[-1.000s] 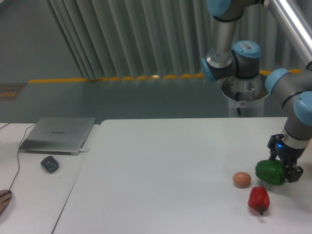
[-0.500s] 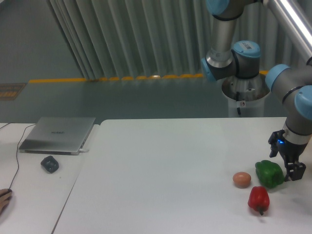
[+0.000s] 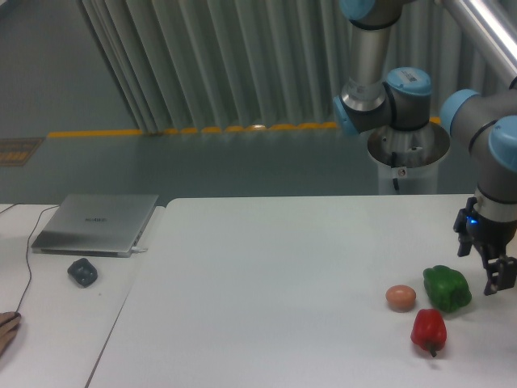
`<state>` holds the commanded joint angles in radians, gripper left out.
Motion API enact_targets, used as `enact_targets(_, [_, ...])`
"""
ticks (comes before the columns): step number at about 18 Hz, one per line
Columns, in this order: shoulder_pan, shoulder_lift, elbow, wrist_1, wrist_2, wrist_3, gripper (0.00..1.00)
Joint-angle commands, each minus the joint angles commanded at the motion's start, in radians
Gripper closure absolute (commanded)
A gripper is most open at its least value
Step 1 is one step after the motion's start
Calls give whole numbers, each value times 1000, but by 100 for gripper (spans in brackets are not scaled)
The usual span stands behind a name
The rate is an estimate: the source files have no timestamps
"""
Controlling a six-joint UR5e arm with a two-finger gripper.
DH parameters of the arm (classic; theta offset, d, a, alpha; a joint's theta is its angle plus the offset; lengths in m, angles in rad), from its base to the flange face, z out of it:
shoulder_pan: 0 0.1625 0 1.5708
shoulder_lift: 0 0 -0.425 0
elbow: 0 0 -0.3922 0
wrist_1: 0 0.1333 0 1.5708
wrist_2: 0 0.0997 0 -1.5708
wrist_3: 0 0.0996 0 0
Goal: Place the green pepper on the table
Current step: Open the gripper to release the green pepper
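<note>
At the far left a narrower white desk (image 3: 56, 323) is seen, with a closed grey laptop (image 3: 95, 224) at its 12 o'clock end and a dark mouse (image 3: 82, 272) just below it. Behind, a grey-green floor is crossed by a yellow line (image 3: 194, 130), and a wall of vertical slats is seen above it.

The table (image 3: 275, 283), wide, white and matte, fills the middle and right. Near its right edge three things are grouped: a brownish ball (image 3: 401, 297), the pepper (image 3: 447, 288) just to its 3 o'clock, and a red pepper (image 3: 428, 331) at about 5 o'clock from the ball.

The pepper is glossy, lobed and bright green, and rests on the table, free of any grip. The gripper (image 3: 493, 271) is found just at its 2 o'clock, raised a little, not touching it; its jaws are spread and nothing is held between them.
</note>
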<state>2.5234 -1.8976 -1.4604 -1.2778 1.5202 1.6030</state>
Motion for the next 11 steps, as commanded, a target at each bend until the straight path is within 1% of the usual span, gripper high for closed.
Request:
enact_targets(3, [2, 0, 14, 3, 3, 9, 0])
enact_targets(5, [2, -1, 35, 3, 12, 23, 0])
enact_targets(7, [5, -2, 54, -5, 21, 26, 0])
enact_targets(9, [3, -2, 55, -12, 64, 28, 0])
enact_targets(11, [3, 2, 55, -38, 69, 26, 0])
